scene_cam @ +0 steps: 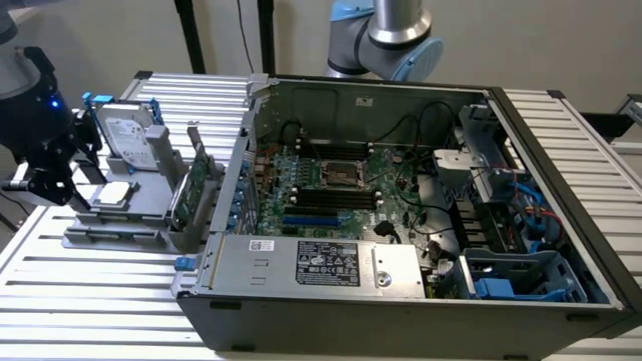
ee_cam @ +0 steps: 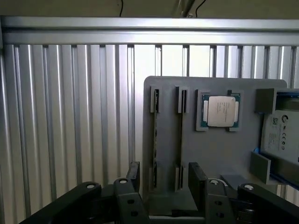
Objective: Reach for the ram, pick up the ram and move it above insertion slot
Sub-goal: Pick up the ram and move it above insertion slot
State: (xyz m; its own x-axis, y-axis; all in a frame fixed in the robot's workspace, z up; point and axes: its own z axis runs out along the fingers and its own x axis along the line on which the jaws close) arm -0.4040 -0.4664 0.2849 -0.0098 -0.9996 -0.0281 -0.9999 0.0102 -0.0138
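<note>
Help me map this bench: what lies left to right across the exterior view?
Black robot tool → silver boxy hard drive → upright green expansion card → green motherboard in the open dark computer case → blue plastic drive cage.

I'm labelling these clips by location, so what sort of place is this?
Probably a robotics lab or test bench for computer assembly: an open desktop computer case lies on a slatted metal table, and a grey fixture beside it holds a hard drive and a processor.

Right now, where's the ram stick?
The ram stands on edge in the gray holder at the exterior view's left, between the processor chip and the taller expansion card, beside the open computer case.
</note>
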